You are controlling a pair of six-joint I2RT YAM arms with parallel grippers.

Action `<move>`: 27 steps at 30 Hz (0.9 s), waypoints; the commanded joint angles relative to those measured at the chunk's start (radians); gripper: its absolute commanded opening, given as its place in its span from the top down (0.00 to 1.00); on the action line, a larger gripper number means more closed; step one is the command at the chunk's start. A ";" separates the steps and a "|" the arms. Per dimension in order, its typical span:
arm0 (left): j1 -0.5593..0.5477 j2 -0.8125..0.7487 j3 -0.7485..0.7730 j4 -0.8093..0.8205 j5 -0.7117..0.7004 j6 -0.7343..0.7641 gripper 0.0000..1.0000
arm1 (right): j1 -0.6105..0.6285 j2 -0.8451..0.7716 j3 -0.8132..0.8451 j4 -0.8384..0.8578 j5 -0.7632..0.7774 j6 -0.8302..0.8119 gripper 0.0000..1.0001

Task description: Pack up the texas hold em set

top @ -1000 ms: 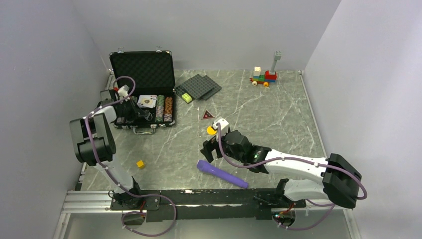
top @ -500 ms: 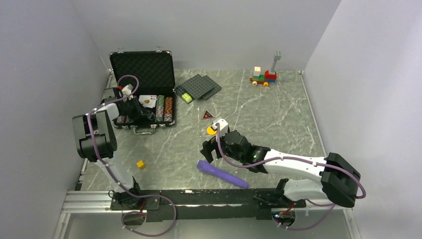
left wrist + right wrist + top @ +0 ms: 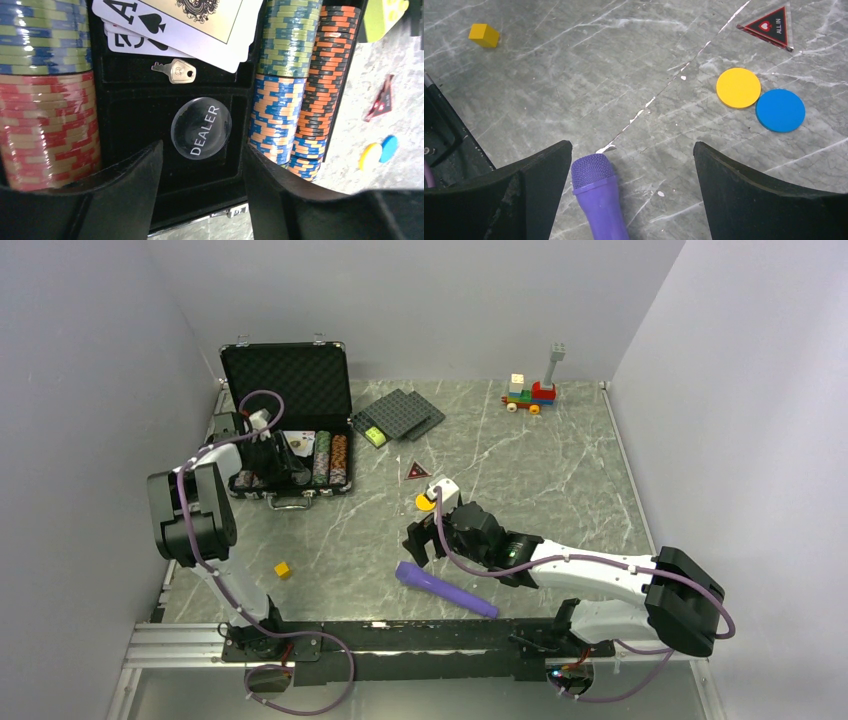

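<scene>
The case [image 3: 285, 375] stands at the upper left of the overhead view, its foam-lined lid upright and its tray facing the camera. The left gripper [image 3: 201, 165] hangs just above the tray with its jaws apart and released, gripping nothing. Between them in the left wrist view, a round dealer button [image 3: 201, 128] lies flat on the floor of the middle compartment. A small silver key [image 3: 175, 71] lies just above it in the frame. Playing cards [image 3: 185, 25] fan across the top (the ace of spades faces up). Chip stacks [image 3: 285, 90] lie on their sides in the compartments at the left and right of the frame.

Outside the case, near the middle of the table [image 3: 560, 480], lie the triangle [image 3: 771, 27], the yellow disc [image 3: 738, 87] and the blue disc [image 3: 780, 110]. In the right wrist view the triangle is at the upper right and the two discs, below it, touch at their edges.

The right gripper [image 3: 634, 160] hovers over the table near the centre of the overhead view, jaws spread wide and empty. The rounded end of the purple cylinder [image 3: 596, 190] lies by its left finger in the wrist view; I cannot tell whether they touch. A yellow cube [image 3: 484, 35] sits at the upper left of that frame. Grey plates [image 3: 400, 415] lie just right of the case, and a toy train [image 3: 530, 395] stands at the far edge.
</scene>
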 commanded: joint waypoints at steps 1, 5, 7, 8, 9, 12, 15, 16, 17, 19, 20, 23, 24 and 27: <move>-0.024 -0.091 0.036 -0.020 -0.089 0.051 0.34 | 0.000 -0.026 0.025 0.011 0.038 0.025 0.04; -0.037 -0.150 0.032 -0.033 -0.161 0.071 0.29 | 0.000 -0.031 0.036 -0.032 0.095 0.045 0.04; -0.043 -0.198 0.023 -0.031 -0.189 0.077 0.28 | -0.005 -0.033 0.047 -0.069 0.130 0.055 0.03; -0.048 -0.227 0.022 -0.034 -0.199 0.081 0.28 | -0.010 -0.030 0.057 -0.092 0.146 0.064 0.03; -0.051 -0.256 0.027 -0.047 -0.207 0.085 0.27 | -0.018 -0.027 0.065 -0.118 0.159 0.074 0.03; -0.066 -0.384 0.031 -0.092 -0.196 0.090 0.23 | -0.056 -0.016 0.091 -0.207 0.165 0.085 0.04; -0.120 -0.503 -0.004 -0.112 -0.188 0.101 0.19 | -0.127 -0.005 0.115 -0.291 0.155 0.095 0.07; -0.151 -0.541 -0.019 -0.117 -0.197 0.113 0.18 | -0.156 0.000 0.122 -0.314 0.137 0.097 0.07; -0.181 -0.575 -0.033 -0.119 -0.218 0.127 0.18 | -0.190 0.006 0.127 -0.333 0.112 0.094 0.08; -0.230 -0.626 -0.057 -0.131 -0.236 0.153 0.17 | -0.252 0.026 0.139 -0.364 0.062 0.078 0.10; -0.258 -0.648 -0.069 -0.133 -0.242 0.156 0.17 | -0.271 0.039 0.149 -0.382 0.060 0.069 0.12; -0.289 -0.681 -0.094 -0.125 -0.219 0.141 0.16 | -0.297 0.095 0.191 -0.426 0.069 0.031 0.17; -0.294 -0.684 -0.092 -0.123 -0.202 0.134 0.16 | -0.303 0.118 0.211 -0.433 0.069 0.021 0.18; -0.298 -0.680 -0.068 -0.145 -0.165 0.129 0.16 | -0.322 0.227 0.271 -0.436 0.040 -0.008 0.20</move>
